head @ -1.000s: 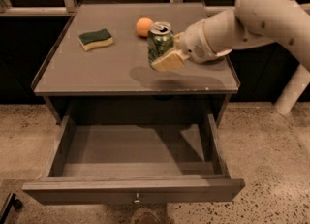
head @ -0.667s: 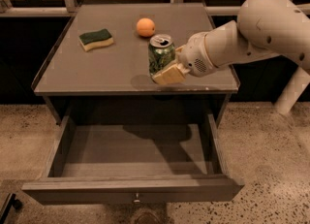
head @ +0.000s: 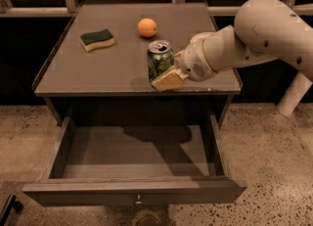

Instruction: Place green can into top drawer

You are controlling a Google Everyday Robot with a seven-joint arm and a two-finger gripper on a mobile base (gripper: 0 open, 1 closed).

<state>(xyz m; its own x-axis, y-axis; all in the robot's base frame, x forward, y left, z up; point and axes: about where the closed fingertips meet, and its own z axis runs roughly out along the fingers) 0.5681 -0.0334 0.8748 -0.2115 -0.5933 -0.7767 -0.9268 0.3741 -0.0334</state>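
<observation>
The green can (head: 159,60), dark green with a silver pull-tab top, is upright in my gripper (head: 165,72), which is shut on it from the right. The can hangs over the front part of the grey table top (head: 93,73), close to its front edge. One pale finger (head: 168,79) shows in front of the can's base. The top drawer (head: 132,191) stands pulled out below the table, its inside bare, with a small round knob at the centre of its front panel.
An orange fruit (head: 146,27) lies at the back middle of the table. A green and yellow sponge (head: 97,39) lies at the back left. My white arm (head: 254,39) reaches in from the right. A white leg (head: 293,93) stands at the right on the speckled floor.
My gripper has carried the can from the middle of the table toward its front edge and slightly left. The drawer, fruit and sponge have not moved.
</observation>
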